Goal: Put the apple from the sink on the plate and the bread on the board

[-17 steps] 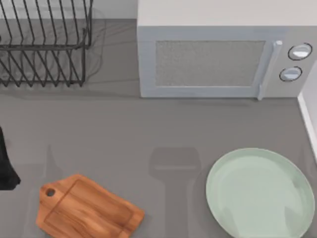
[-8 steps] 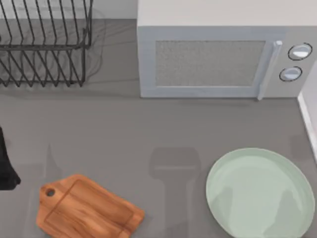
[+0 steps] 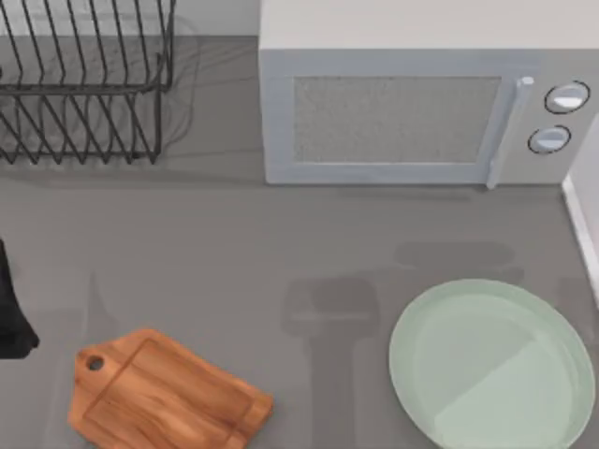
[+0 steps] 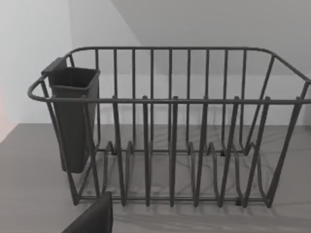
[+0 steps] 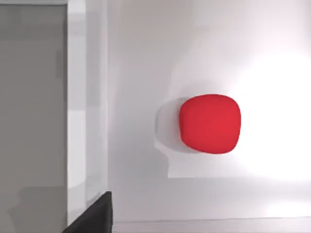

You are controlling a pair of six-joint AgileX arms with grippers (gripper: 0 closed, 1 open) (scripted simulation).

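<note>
Apple (image 5: 210, 124) sits on the white sink floor (image 5: 272, 73) in the right wrist view, alone, casting a soft shadow toward the sink wall (image 5: 87, 97); grey counter lies past that wall. A dark bit of the right arm's own hardware (image 5: 92, 216) pokes into that view's edge; whether the right jaws are released or clenched cannot be told.

Using the microwave (image 3: 421, 103) as landmark in the top view: plate (image 3: 491, 365) lies in front of it, toward the table's right, bare. Board (image 3: 164, 393) lies in front and well to the left of the microwave, skewed, handle hole pointing left. Rack (image 3: 84, 84) stands just left of the microwave, at the back. A white edge (image 3: 582, 224) runs along the table's right side, just beside the plate.

Left arm (image 3: 11, 318) shows as a dark shape at the table's left edge, left of the board. Left wrist view faces the rack (image 4: 170, 126) with its dark cutlery cup (image 4: 73, 116) hung on one end. Left jaw state cannot be told either.
</note>
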